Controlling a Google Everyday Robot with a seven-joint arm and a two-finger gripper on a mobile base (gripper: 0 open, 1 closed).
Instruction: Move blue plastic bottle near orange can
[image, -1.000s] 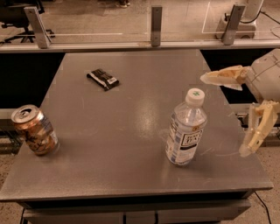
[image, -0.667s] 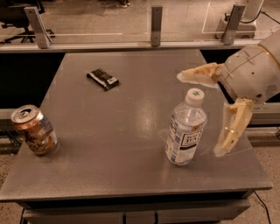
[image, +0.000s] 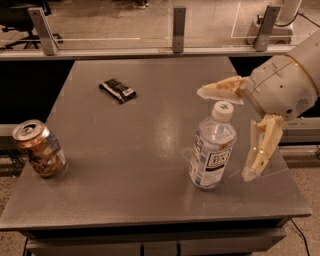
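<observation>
The blue plastic bottle (image: 213, 148) stands upright at the right front of the grey table (image: 150, 150), white cap with a green mark on top. The orange can (image: 40, 149) stands at the table's left front edge, far from the bottle. My gripper (image: 227, 132) comes in from the right and is open. One finger (image: 222, 89) reaches just above and behind the cap; the other finger (image: 261, 149) hangs to the right of the bottle's body. The fingers straddle the bottle without closing on it.
A flat black wrapper (image: 118, 90) lies at the back left of the table. A rail with metal posts (image: 179, 22) runs behind the far edge. The table drops off close to the can on the left and to the bottle at the front.
My gripper has moved left from the table's right edge toward the bottle, so its open fingers now flank the cap and body. The bottle and can have not moved.
</observation>
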